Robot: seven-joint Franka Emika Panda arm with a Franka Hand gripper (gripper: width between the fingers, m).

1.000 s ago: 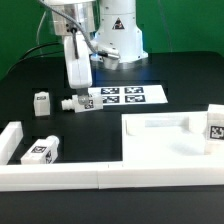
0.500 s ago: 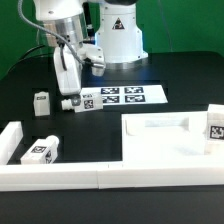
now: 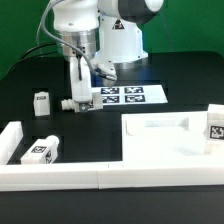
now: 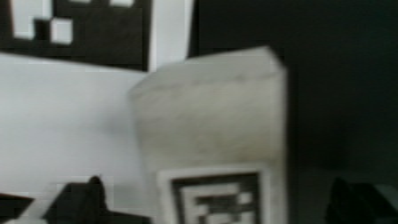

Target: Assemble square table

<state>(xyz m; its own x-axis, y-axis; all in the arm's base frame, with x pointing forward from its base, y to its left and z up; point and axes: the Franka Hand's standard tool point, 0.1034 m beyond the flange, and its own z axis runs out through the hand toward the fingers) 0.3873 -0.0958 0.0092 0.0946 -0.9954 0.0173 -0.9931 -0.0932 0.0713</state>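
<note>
A white leg (image 4: 210, 120) with a black-and-white tag lies at the left end of the marker board (image 3: 122, 96). My gripper (image 4: 222, 200) is down over this leg, one dark fingertip (image 4: 80, 198) on each side, with a gap showing on both sides, so it is open. In the exterior view the gripper (image 3: 78, 98) hides only the middle of that leg (image 3: 67, 102). A second leg (image 3: 41, 103) stands to the exterior view's left. A third leg (image 3: 40, 151) lies near the wall corner, and another leg (image 3: 214, 125) stands at the right by the square tabletop (image 3: 135, 127).
A long low white wall (image 3: 110, 176) runs along the front, with a short return (image 3: 10, 138) at the exterior view's left. The robot's white base (image 3: 118, 40) stands behind the marker board, with cables trailing to its left.
The hand has swung from a tilted pose to upright and come down over the leg at the marker board's left end. The other parts have not moved.
</note>
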